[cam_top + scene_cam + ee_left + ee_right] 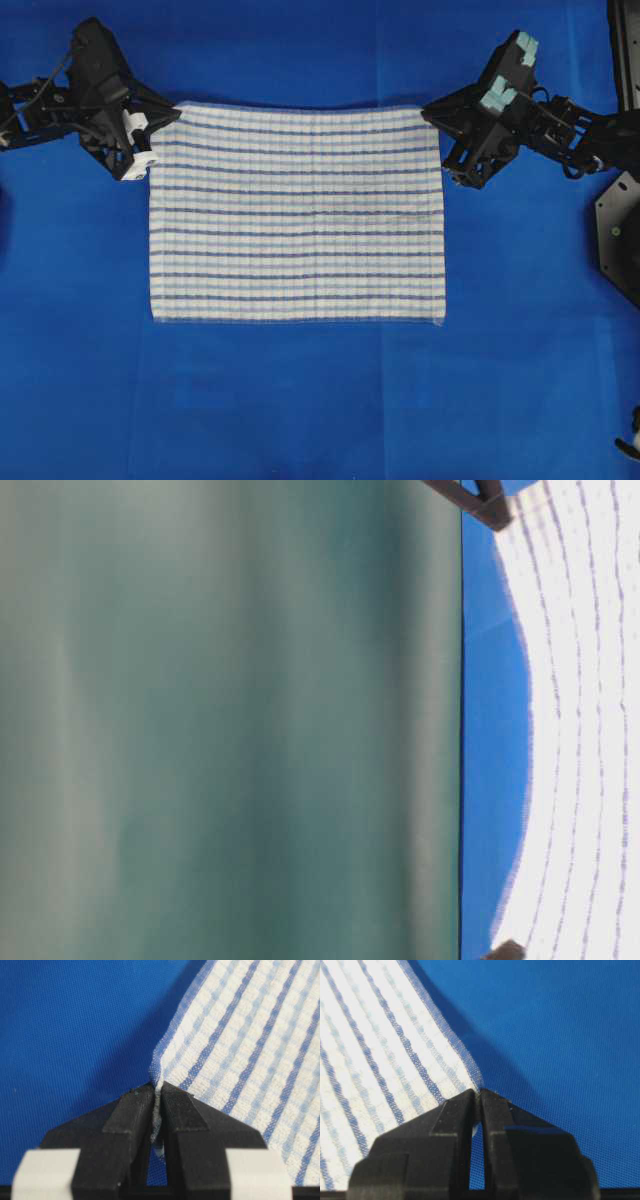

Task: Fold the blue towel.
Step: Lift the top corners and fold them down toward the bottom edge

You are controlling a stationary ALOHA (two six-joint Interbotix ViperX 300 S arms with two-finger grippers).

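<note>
The blue towel (296, 212), white with thin blue stripes, lies spread flat in the middle of the blue table covering. My left gripper (172, 110) is shut on the towel's far left corner; in the left wrist view the cloth (240, 1035) is pinched between the black jaws of the left gripper (157, 1091). My right gripper (430, 110) is shut on the far right corner; in the right wrist view the towel (375, 1060) runs into the closed tips of the right gripper (479, 1093). The table-level view shows the towel (585, 720) at its right edge.
The blue table covering (300, 400) stretches around the towel on all sides. Black arm hardware (620, 230) stands at the right edge. A green blurred surface (230, 720) fills most of the table-level view.
</note>
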